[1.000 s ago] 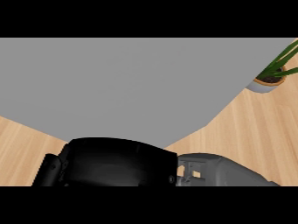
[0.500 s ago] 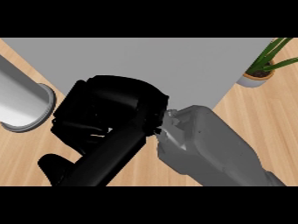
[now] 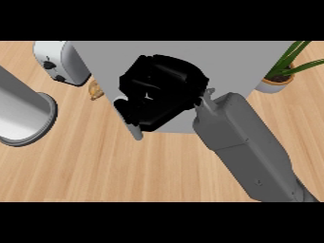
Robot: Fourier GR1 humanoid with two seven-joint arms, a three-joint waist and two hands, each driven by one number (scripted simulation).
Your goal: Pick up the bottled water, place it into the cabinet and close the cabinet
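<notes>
My right hand [image 3: 158,95] lies over the grey cabinet [image 3: 227,61], near its front left part, with the grey forearm [image 3: 245,142] running down to the lower right. A pale narrow strip [image 3: 136,131], which looks like a door edge or handle, sticks out from the cabinet's front edge just below the hand. A small whitish bit [image 3: 120,99] shows at the hand's left side. The dark hand hides how it meets these parts. No bottled water shows anywhere. My left hand is out of view.
A large light-grey cylinder with a flared end [image 3: 14,109] fills the left side. A white toaster [image 3: 58,61] stands at the back left, with a small brown item [image 3: 94,90] beside it. A potted plant [image 3: 280,78] stands right of the cabinet on the wooden counter [image 3: 122,171].
My right hand and forearm have moved up from the lower edge onto the cabinet. The grey area has narrowed, uncovering the cylinder, then the toaster and brown item at the left.
</notes>
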